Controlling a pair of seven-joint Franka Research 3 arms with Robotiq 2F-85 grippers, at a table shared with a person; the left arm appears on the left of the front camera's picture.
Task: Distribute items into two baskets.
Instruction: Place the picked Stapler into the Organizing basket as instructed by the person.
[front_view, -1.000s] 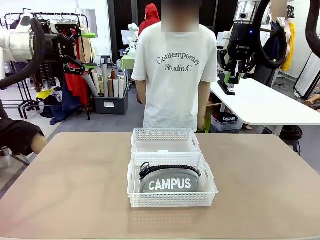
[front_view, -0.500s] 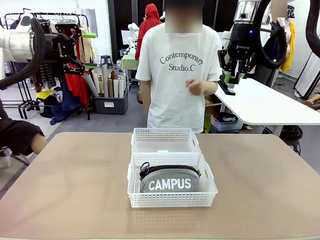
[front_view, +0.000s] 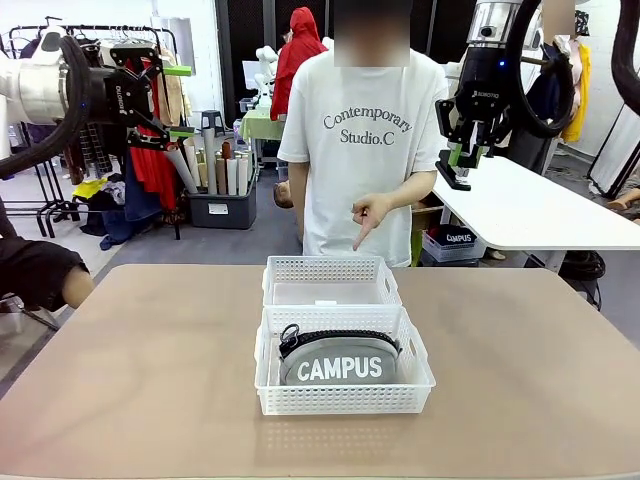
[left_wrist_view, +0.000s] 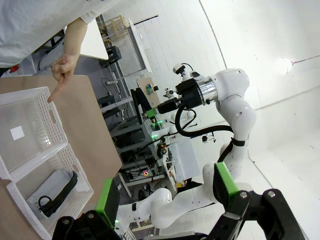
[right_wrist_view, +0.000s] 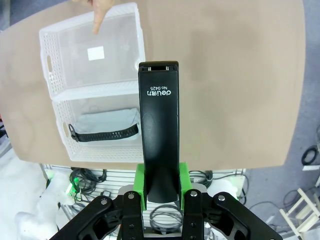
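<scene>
Two white lattice baskets stand end to end at the table's middle. The near basket (front_view: 340, 398) holds the grey "CAMPUS" pouch (front_view: 338, 362); the far basket (front_view: 330, 268) has nothing in it. High at the upper right, my right gripper (front_view: 460, 162) is shut on the black stapler (front_view: 452, 178). In the right wrist view the stapler (right_wrist_view: 159, 125) stands up between the green pads (right_wrist_view: 140, 184), above both baskets (right_wrist_view: 112, 67) and the pouch (right_wrist_view: 107, 122). My left gripper (front_view: 178, 101) hangs open at the upper left, holding nothing, well clear of the table.
A person in a white T-shirt stands at the far side, one hand (front_view: 368, 212) pointing a finger down at the far basket. The brown tabletop (front_view: 130, 360) is bare around the baskets. A white table (front_view: 520, 205) stands behind at the right.
The person raised a hand and now points down toward the far basket. Neither arm has moved, and the stapler stays gripped.
</scene>
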